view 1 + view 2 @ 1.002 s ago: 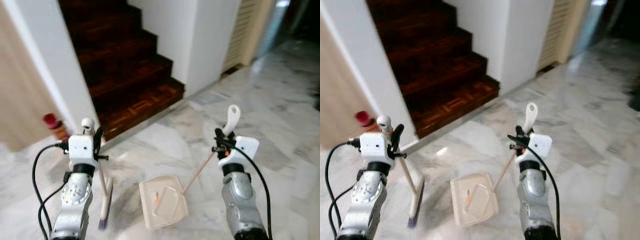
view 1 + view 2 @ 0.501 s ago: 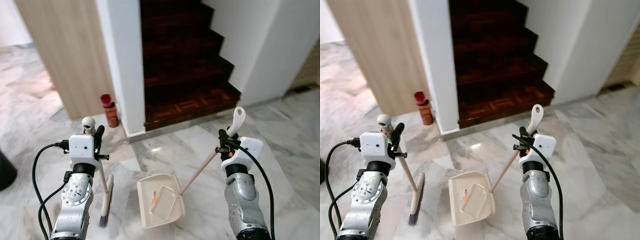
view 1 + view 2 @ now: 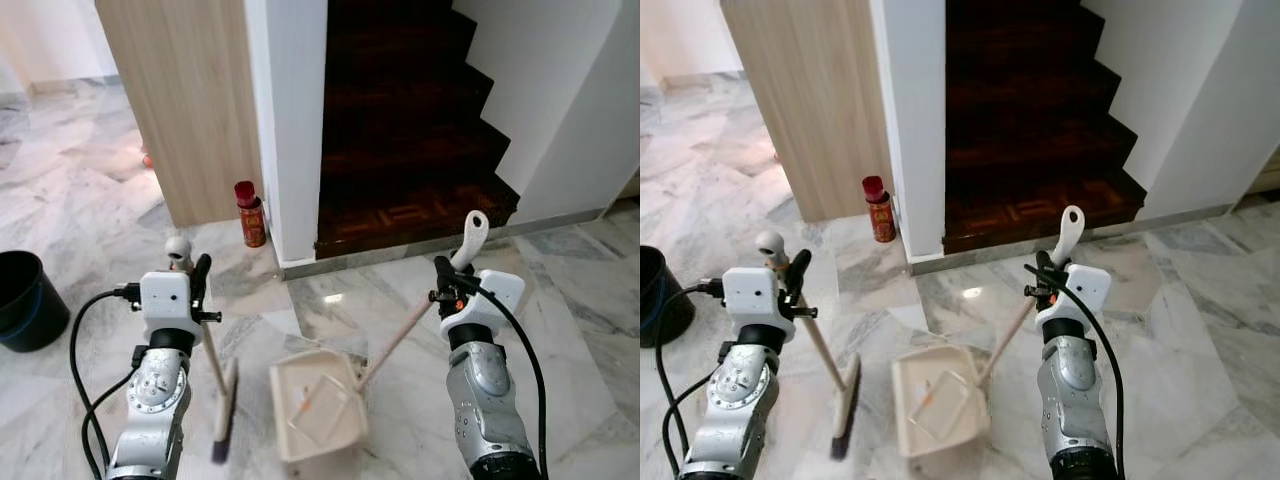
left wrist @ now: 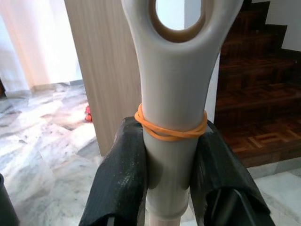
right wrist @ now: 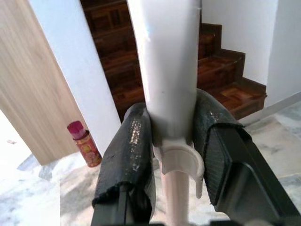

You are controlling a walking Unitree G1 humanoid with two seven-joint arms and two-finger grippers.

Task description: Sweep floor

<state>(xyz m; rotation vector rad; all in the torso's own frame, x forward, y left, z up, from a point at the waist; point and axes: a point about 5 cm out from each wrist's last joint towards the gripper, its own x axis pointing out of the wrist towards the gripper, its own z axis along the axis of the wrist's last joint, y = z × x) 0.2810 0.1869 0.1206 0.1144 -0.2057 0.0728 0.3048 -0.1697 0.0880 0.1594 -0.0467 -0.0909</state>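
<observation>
One broom (image 3: 222,400) and one dustpan (image 3: 318,418) were in play, one per arm. The left gripper (image 3: 196,283) had its fingers (image 4: 123,174) clamped on the broom's pale handle, just below a single orange rubber band (image 4: 171,132) wrapped round it; the brush head rested on the marble floor (image 3: 90,230) close to the left of the dustpan. The right gripper (image 3: 447,281) had its fingers (image 5: 128,155) closed around the dustpan's long handle (image 3: 405,330), which slanted down to the cream pan lying flat on the floor between the two arms. Inside the pan lay a few bits of litter: one small orange scrap (image 3: 304,403) and what looked like a clear wrapper, hard to make out.

Elsewhere stood one black bucket (image 3: 24,300) at the far left, its contents not visible, and one red canister (image 3: 250,213) beside the white wall at the foot of the dark wooden stairs (image 3: 410,150).
</observation>
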